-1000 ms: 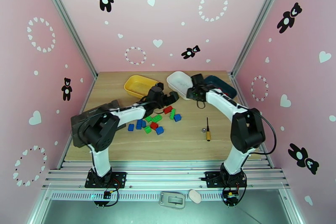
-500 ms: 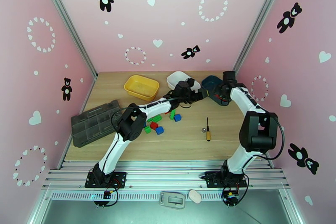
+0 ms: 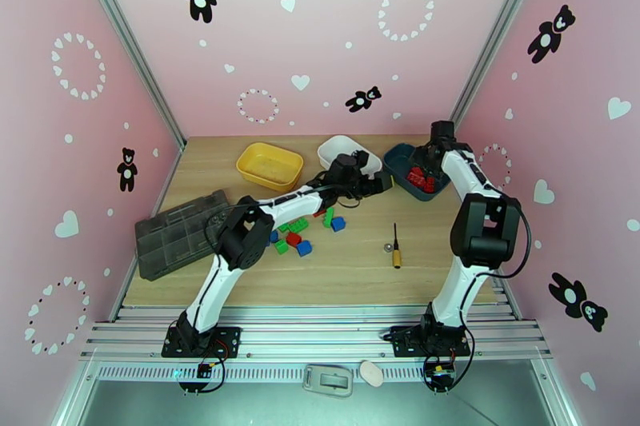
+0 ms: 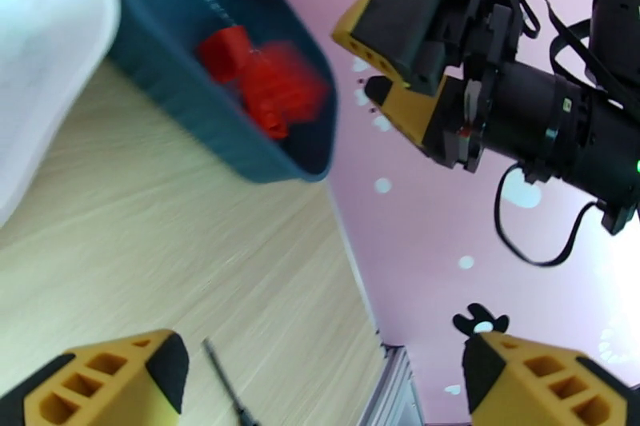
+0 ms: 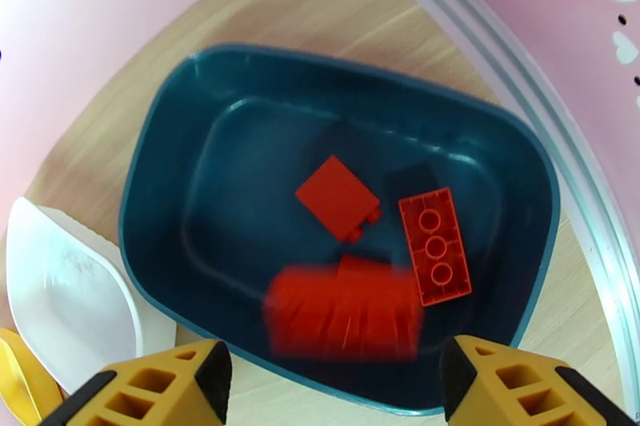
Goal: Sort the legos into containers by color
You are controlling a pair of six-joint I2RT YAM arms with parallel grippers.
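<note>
Legos (image 5: 434,245), all red, lie in the teal bin (image 5: 240,140).

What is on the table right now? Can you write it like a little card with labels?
teal bin: holds red legos, one looks blurred
white bin: no bricks showing
yellow bin: looks empty
loose legos: red, green and blue, heaped mid-table
left fingers: open, holding nothing, near the white and teal bins
right fingers: open, holding nothing, above the teal bin
other things: screwdriver; grey organizer box
</note>
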